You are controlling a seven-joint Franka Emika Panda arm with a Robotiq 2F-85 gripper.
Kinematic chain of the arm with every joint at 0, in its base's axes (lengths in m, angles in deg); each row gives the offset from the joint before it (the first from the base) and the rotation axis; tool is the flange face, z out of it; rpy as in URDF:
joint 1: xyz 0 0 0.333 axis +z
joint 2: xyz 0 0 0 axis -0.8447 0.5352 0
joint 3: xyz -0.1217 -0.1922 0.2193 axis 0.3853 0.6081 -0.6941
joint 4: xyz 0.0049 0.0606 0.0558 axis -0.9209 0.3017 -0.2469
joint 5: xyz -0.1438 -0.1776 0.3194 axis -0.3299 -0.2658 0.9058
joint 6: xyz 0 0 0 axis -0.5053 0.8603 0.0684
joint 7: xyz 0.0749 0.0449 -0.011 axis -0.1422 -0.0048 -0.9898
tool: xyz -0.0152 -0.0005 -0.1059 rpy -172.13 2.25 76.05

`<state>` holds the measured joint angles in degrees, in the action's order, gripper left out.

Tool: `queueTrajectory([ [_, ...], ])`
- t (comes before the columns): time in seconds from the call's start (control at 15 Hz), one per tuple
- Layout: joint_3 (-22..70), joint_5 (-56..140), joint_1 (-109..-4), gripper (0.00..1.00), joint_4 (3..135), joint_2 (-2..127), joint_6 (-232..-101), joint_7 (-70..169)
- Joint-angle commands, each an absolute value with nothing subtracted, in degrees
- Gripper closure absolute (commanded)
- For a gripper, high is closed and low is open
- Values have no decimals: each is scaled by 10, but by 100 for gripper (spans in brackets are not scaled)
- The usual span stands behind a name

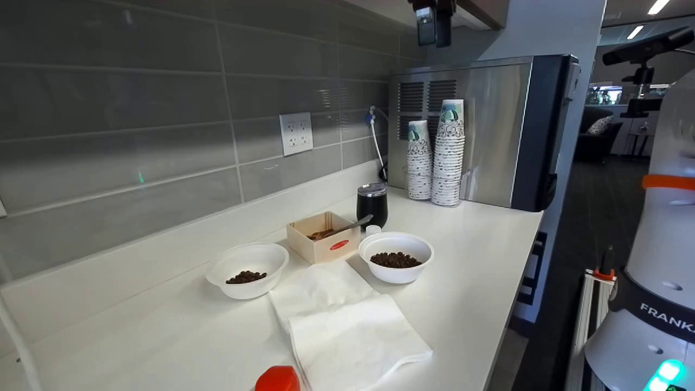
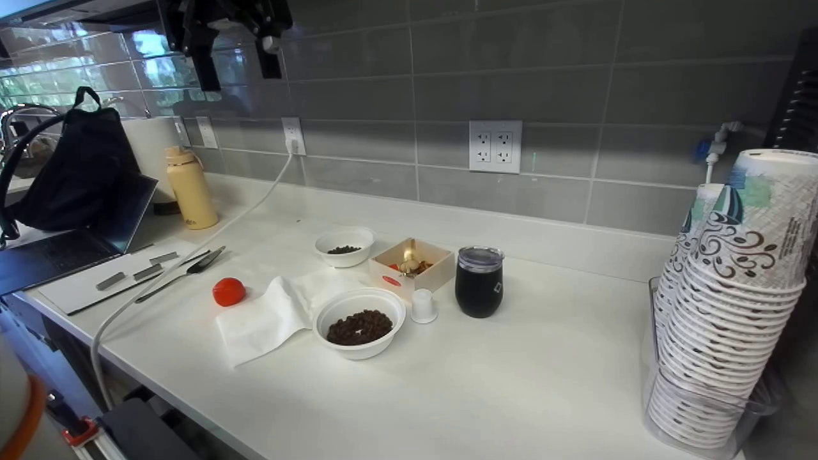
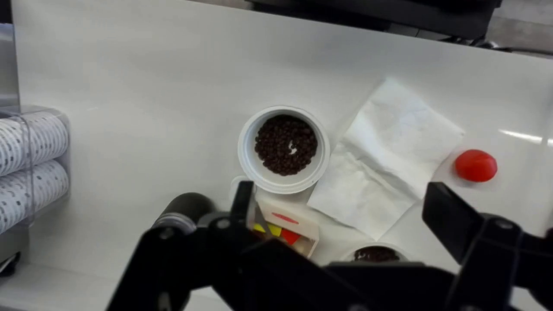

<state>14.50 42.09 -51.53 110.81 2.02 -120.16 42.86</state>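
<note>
The jaws are spread wide, with nothing grasped or touched, well above the surface (image 1: pixel 461 271), where a wooden box (image 1: pixel 326 251) is flanked by white bowls (image 1: pixel 399 276).

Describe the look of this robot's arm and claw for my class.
The Franka arm is white and rounded, with an orange band, a black collar bearing white lettering that begins "FRANK", and a glowing green light. The claw is mostly black, with two jointed, square-ended fingers.

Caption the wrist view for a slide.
Open pincer over a counter with two bowls, napkins, a box and a black cup.
</note>
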Motion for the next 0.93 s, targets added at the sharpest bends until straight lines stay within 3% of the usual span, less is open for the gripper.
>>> queueTrajectory([
  [0.0, 148, 388, -528, 0, 1140, -90, -1215, 444],
  [0.47, 159, 314, -573, 0, 1082, -171, -1237, 471],
  [0.87, 197, 230, -620, 0, 1041, -149, -1407, 479],
])
